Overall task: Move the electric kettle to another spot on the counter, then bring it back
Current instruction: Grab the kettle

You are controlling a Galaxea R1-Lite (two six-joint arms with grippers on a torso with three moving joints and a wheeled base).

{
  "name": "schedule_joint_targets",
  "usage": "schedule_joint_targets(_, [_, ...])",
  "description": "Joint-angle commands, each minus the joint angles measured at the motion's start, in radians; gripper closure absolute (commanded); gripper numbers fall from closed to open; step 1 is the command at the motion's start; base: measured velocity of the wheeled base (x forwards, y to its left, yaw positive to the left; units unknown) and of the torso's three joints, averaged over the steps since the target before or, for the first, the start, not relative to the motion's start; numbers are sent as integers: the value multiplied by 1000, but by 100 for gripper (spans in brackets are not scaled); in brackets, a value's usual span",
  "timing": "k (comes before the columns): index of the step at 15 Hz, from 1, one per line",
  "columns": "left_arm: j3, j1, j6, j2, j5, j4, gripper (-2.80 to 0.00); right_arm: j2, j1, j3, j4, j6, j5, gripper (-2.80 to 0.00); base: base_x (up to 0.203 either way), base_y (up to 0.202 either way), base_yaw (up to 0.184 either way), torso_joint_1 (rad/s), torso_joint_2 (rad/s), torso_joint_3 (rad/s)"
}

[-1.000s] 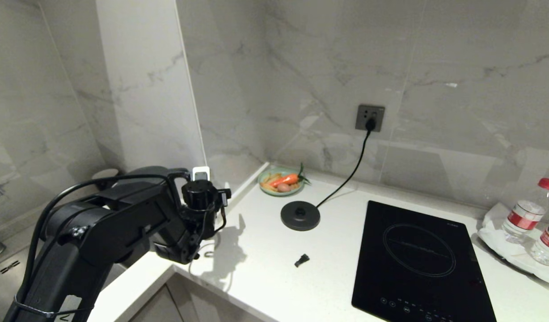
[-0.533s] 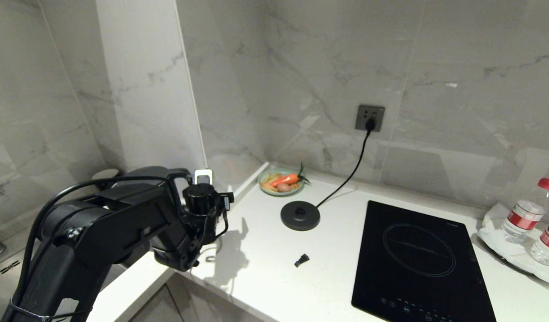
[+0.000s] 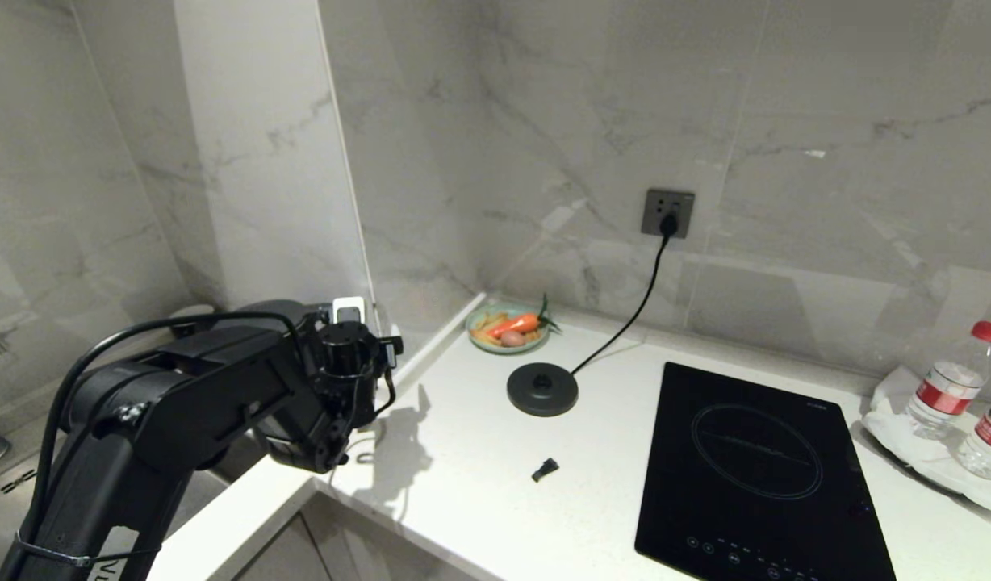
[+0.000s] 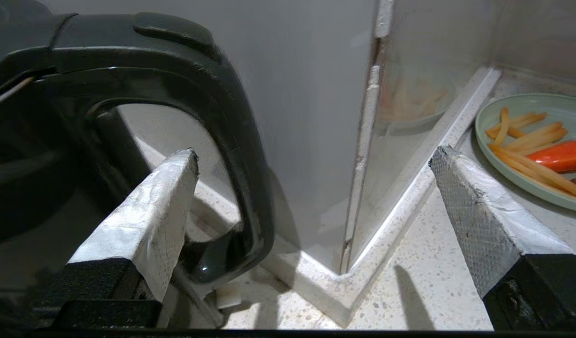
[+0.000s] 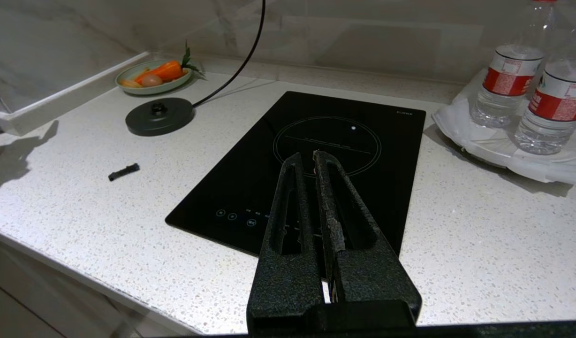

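The left claw point(image 4: 311, 197) stands wide and released at the bench's point(image 3: 495, 452) left corner, grasping nothing, with the electric kettle's point(image 4: 30, 155) loop handle point(image 4: 231, 141) just ahead of one padded finger point(image 4: 147, 220) and off-centre in the gap. The kettle itself sits at about nine o'clock from its round base disc point(image 3: 542, 389), tucked against the wall pillar point(image 3: 269, 161) and hidden behind the arm in the head view; the base, still corded to the wall socket point(image 3: 667, 212), is bare. This looks like the return leg, so the step in hand seems to be regaining the handle. To do it well, the claw should shift sideways until the upright part of the loop sits midway between the fingers, push forward until the pads overlap it fully, then clench high on the handle so the jug hangs plumb. Lift straight before swinging toward three o'clock, clearing the plate of carrot and fries point(image 3: 508, 327). The right claw point(image 5: 316, 188) hangs clenched and empty above the induction hob point(image 5: 316, 155).
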Motion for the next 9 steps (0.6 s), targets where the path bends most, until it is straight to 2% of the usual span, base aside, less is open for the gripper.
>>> schedule_joint_targets(1, [-42,2,4,37,3,-7,-280,2,0,0,0,0,0,0,0,0,0,0,0,0])
schedule_joint_targets(5, [-93,-9,4,52,0,31,-280,0,0,0,-1,0,1,0,0,0,0,0,0,0])
schedule_joint_targets(9, [-82,-37,2,43,0,25,-280,1,0,0,-1,0,0,0,0,0,0,0,0,0])
